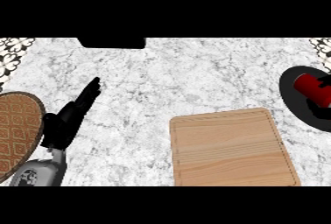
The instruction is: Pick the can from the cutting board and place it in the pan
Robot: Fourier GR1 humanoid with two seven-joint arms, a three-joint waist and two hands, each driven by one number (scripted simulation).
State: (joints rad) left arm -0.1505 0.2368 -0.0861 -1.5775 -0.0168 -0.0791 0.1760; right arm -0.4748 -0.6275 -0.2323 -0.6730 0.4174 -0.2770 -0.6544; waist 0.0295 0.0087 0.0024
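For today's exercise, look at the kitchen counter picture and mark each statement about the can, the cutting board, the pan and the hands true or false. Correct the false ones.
1. The cutting board has nothing on it. True.
2. The can stands on the cutting board. False: it is over the pan at the right edge, in the right hand.
3. The left hand has straight fingers and holds nothing. True.
4. The pan sits at the left of the counter. False: it is at the right edge; a patterned round plate is at the left.
5. The can is blue. False: it is red.
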